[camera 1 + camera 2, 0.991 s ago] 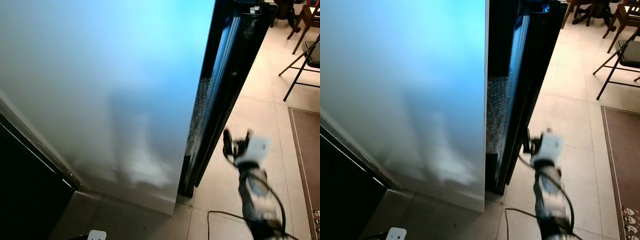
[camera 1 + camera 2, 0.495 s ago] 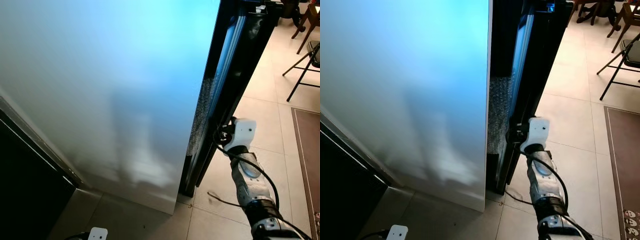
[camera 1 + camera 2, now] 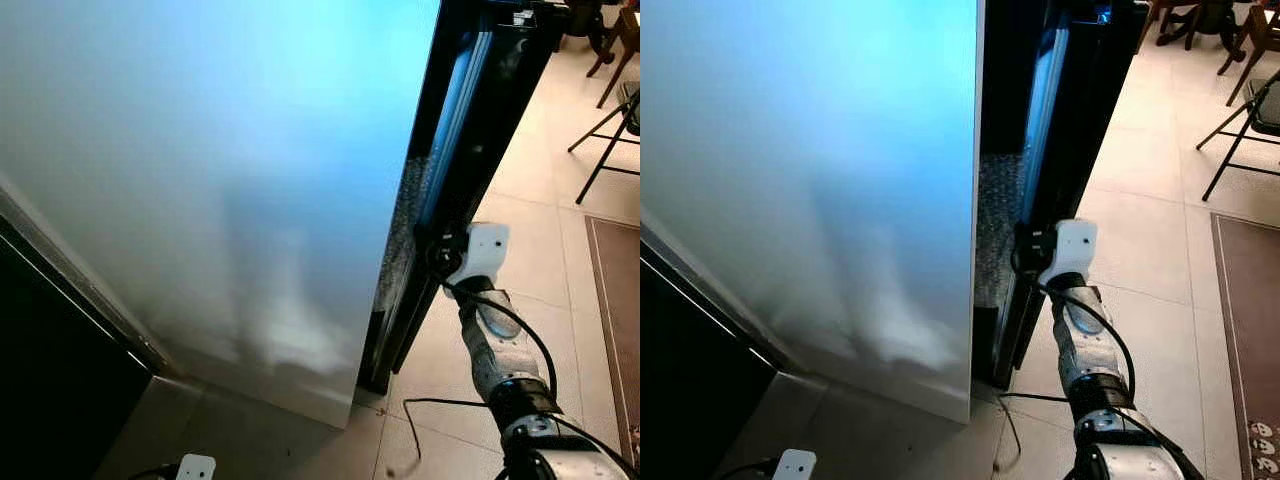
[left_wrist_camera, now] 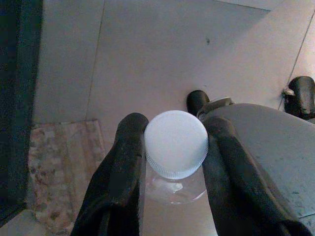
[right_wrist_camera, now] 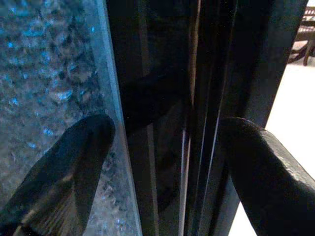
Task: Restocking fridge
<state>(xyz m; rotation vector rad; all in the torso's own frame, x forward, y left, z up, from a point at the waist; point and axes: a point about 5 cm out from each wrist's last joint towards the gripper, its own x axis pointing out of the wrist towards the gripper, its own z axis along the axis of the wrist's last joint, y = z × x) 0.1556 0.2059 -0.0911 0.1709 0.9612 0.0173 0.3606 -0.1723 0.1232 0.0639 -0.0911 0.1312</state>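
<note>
Your right gripper (image 5: 162,162) is up against the dark fridge door (image 3: 1080,130), jaws spread wide with one finger (image 5: 64,167) in front of the bubble-textured surface and the other finger (image 5: 266,167) outside the door's edge, so the edge runs between them; nothing is clamped yet. That straddle looks set for hooking the edge and swinging the door wider, which you need before anything goes on a shelf. In the head view the gripper sits at about 4 o'clock from centre, at the gap beside the pale fridge side (image 3: 220,170). The door edge stands vertical, its long axis running floor to top. Your left gripper (image 4: 172,147) hangs low over the tiled floor (image 4: 147,54) and is clamped on a bottle (image 4: 175,142) just under its white cap. The bottle's long axis runs along the fingers, cap toward the wrist camera and body pointing away, so it is carried ready while the right arm handles the door.
</note>
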